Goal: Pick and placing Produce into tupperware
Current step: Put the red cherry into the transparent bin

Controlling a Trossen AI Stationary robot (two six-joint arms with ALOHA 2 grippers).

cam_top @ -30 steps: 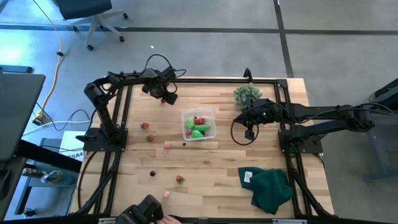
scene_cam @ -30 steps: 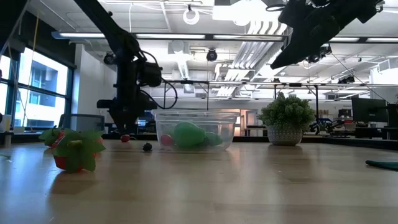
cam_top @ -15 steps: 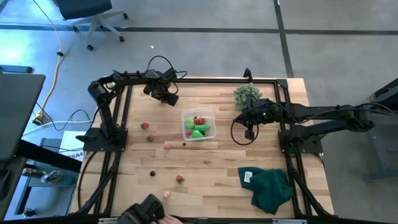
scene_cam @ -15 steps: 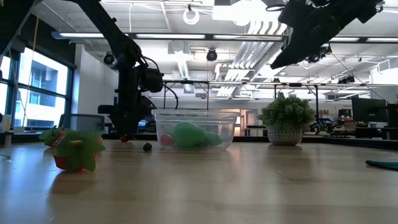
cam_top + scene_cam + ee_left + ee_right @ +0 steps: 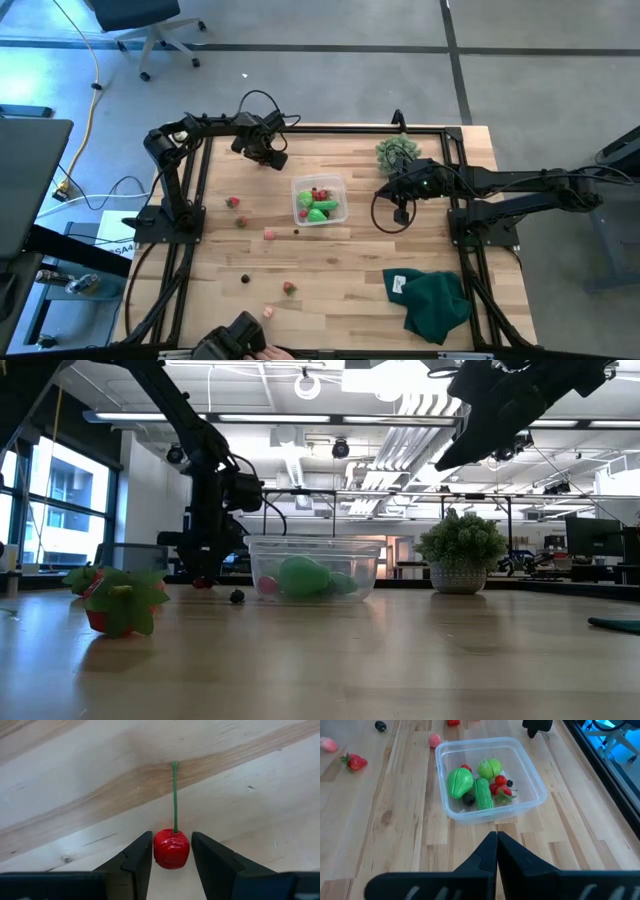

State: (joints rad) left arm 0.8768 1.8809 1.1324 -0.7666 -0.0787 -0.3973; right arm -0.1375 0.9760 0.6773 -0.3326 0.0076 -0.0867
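My left gripper [image 5: 268, 152] is down at the table's far left part and part open around a small red cherry [image 5: 171, 850] with a thin green stem [image 5: 174, 795]. The left arm hides the cherry in the high view. The clear tupperware [image 5: 320, 200] stands mid-table on its flat bottom and holds green pieces, red bits and a dark berry [image 5: 468, 799]. Loose produce lies left and near of it: a red piece [image 5: 232, 202], a pink one [image 5: 269, 234], a strawberry [image 5: 289, 289]. My right gripper [image 5: 496, 840] is shut and raised, right of the tupperware. My left gripper has the cherry's round red body [image 5: 159, 851] between its two open fingers, one on either side. The fingers come from above, pointing down. The stem lies along the wood, pointing away from the fingers. I cannot tell whether the cherry still rests on the table.
A bushy grey-green plant ball [image 5: 397, 152] stands at the far edge, right of the tupperware. A dark green cloth [image 5: 435, 300] lies at the near right corner. Black frame rails [image 5: 190, 200] run along the table's left and right sides. Bare wood stretches between tupperware and cloth.
My left gripper has lowered a little toward the table, staying low over the table. The right arm has kept still.
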